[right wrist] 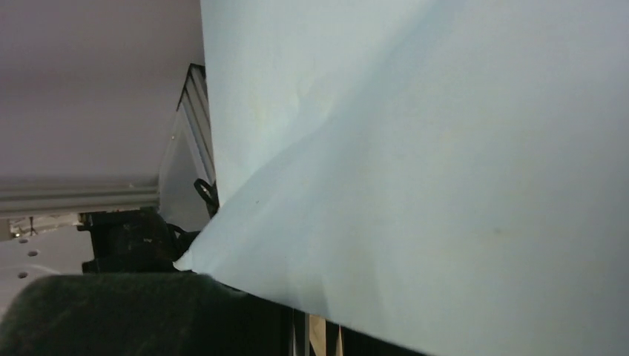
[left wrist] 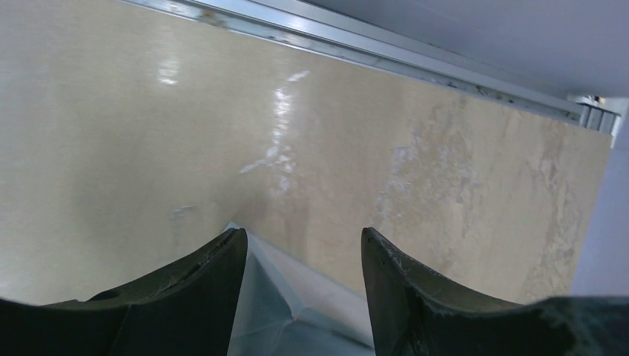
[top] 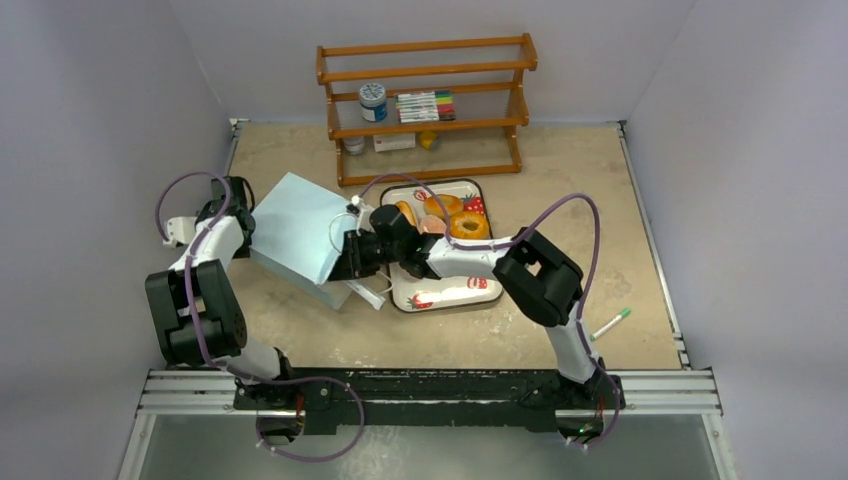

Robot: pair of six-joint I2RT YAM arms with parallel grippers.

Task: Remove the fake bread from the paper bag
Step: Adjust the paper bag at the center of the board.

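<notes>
the top view looks down from above and behind the arm bases, facing far, and takes in the whole worktop. the left wrist view sits low and close, looking past the left tool over bare worktop. the right wrist view is pressed up against the paper bag, which all three views share.

Left pincer half-spread, right pincer clamped shut.

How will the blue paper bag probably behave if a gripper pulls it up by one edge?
The paper bag is probably light and floppy: in the right wrist view its wall creases near where the right gripper pinches it. It may sag or tear at that edge rather than lift stiffly. Its flat sides make rolling unlikely.
</notes>
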